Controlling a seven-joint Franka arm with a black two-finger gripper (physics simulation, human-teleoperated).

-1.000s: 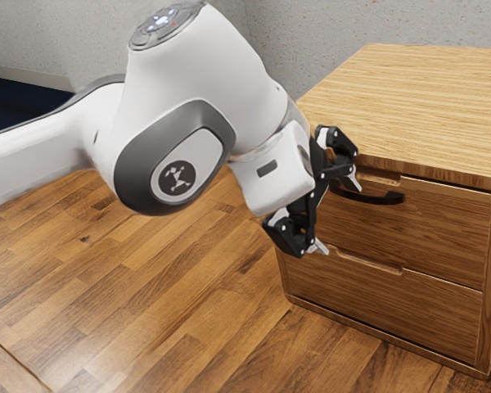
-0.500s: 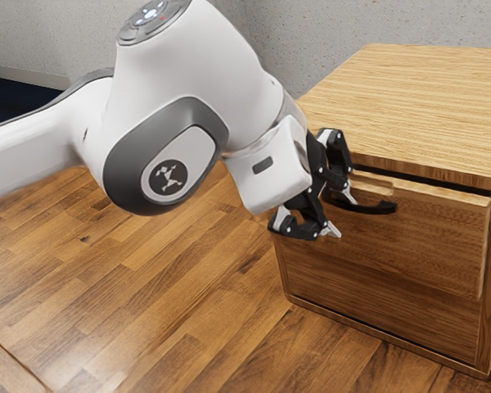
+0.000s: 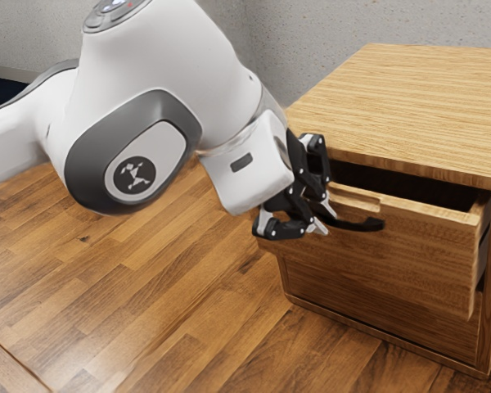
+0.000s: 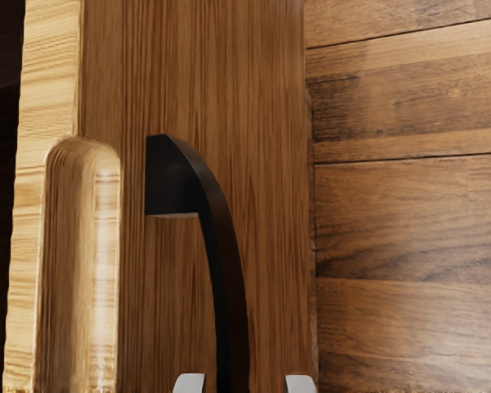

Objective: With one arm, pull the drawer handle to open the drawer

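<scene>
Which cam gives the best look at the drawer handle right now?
Wrist view: the handle sits close and unobstructed, with its mount and curved bar clear. In the exterior view, the gripper covers one end; the rest shows toward the exterior view's right.

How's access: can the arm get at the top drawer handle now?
Likely yes: the tool sits right at the black handle on the partly open drawer, nothing between them.

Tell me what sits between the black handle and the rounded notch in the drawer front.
Nothing but a bare strip of drawer front, between handle and notch, as the wrist view shows.
</scene>
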